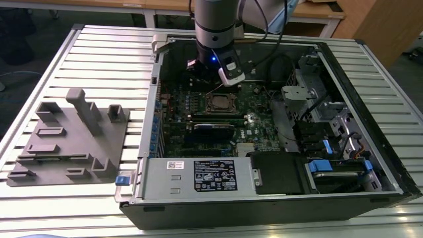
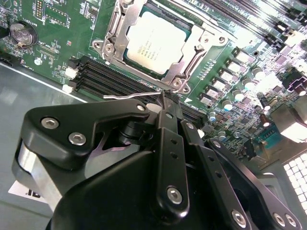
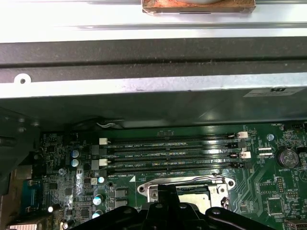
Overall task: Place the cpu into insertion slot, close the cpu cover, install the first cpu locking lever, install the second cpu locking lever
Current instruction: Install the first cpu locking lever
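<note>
1. Second wrist view: finding the cpu lying flat inside the insertion slot, with the cpu cover sitting down around it as a silvery frame.
2. Finding the tool with its fingers drawn together, tips meeting right at the free end of a thin wire locking lever, just beside the cover's near edge. Not being able to tell whether pinching the wire or only pressing against it.
3. Judging the main risk: springy wire slipping off the narrow tips and snapping back, owing to so slight a contact on a smooth, round rod.
4. Judging a second risk: tips sliding past the lever and scraping the green board or the black memory slots lying just beside it, owing to a slanted push with little room to spare.
5. Judging a third: lever missing its catch and leaving the cover unclamped; not making out the catch itself.
6. Exterior view: reaching steeply down with the arm into the open computer case, holding the wrist nearly upright and hanging the tool low over the board, just beside the slot. Case resting on a slatted surface.
</note>
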